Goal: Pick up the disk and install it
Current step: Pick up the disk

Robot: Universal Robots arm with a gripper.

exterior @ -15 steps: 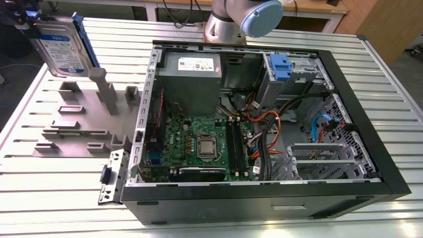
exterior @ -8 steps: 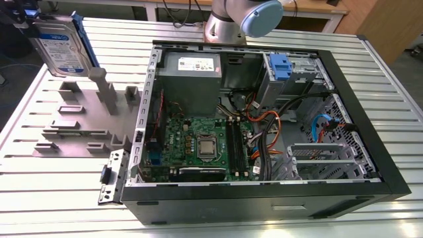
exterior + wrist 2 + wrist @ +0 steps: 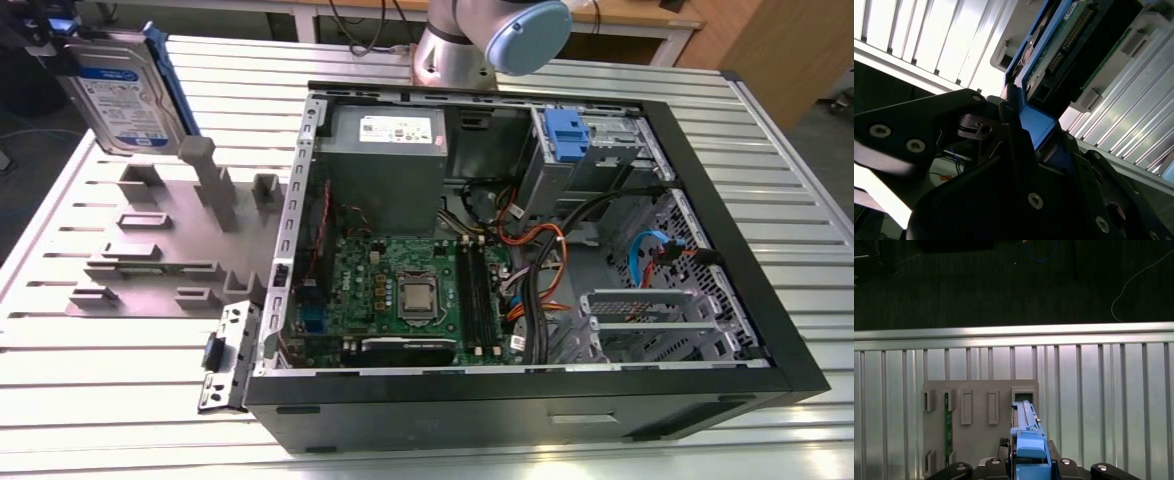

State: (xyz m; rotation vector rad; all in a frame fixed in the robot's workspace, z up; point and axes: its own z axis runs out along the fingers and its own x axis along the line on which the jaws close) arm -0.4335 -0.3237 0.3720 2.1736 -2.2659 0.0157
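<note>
The gripper (image 3: 1021,125) has its dark fingers (image 3: 1010,112) pinching the blue plastic rail at one end of the disk (image 3: 1069,45), and in the second wrist view the drive's circuit-board side and connector row run away from the jaws. In the exterior view the disk (image 3: 120,95) stands upright with its white-and-blue label facing the camera, held near the table's corner at the exterior view's left, above the far end of a grey holder plate (image 3: 160,250) that carries upright posts and slots. Whether the drive's lower edge touches that plate cannot be told. The first wrist view looks along the disk's thin edge (image 3: 1028,432) toward the same plate (image 3: 979,425), where a thin green board (image 3: 947,425) stands in one slot. The plate lies on the ribbed aluminium table (image 3: 1104,405), close to the table's edge. Beside the plate, toward the exterior view's right, an open black computer case (image 3: 747,300) covers the middle of the table, showing a motherboard (image 3: 400,300), a grey power supply (image 3: 387,140) and a blue latch piece (image 3: 567,135) in the drive bay. The arm's base (image 3: 461,50) rises just beyond the case's far wall.
</note>
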